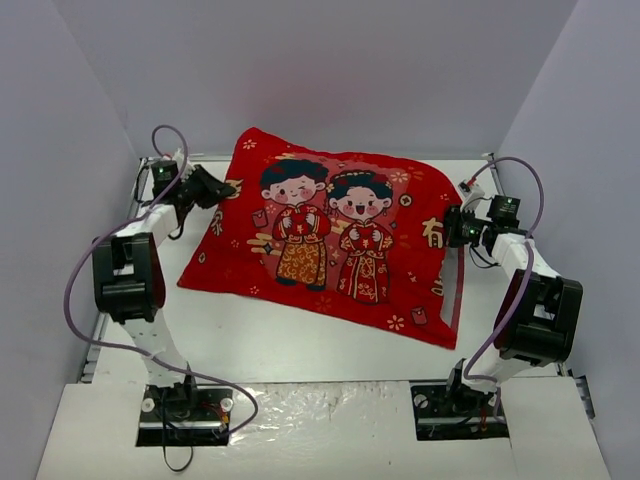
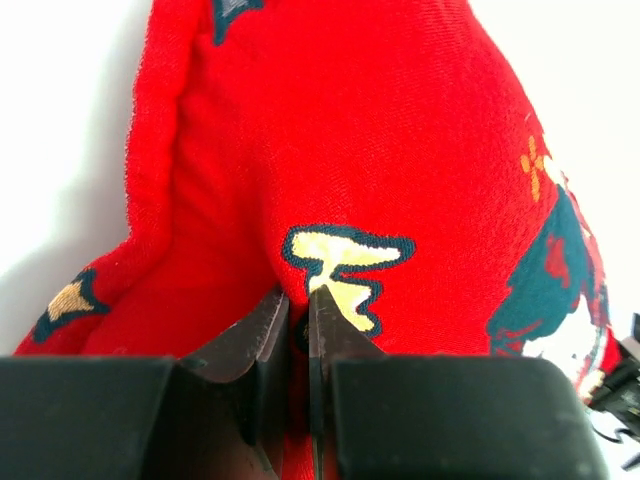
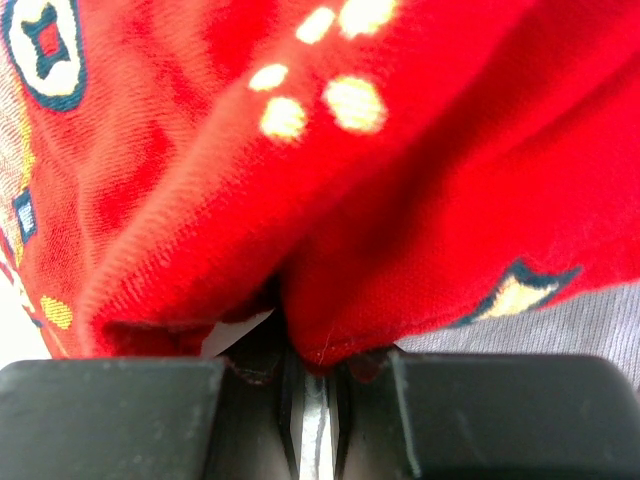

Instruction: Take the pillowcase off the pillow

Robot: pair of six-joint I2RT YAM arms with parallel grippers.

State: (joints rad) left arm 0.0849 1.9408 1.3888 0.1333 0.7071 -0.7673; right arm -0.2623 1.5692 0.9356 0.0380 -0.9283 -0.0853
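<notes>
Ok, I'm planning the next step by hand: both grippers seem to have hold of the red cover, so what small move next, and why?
Probably draw the right gripper slightly outward, away from the left gripper. Both are shut on opposite edges of the pillowcase, which lies plump and full on the table; a gentle pull would test whether it slides.

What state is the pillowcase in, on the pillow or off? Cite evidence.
On. The pillowcase looks plump and filled, and no bare white pillow lies apart from it.
</notes>
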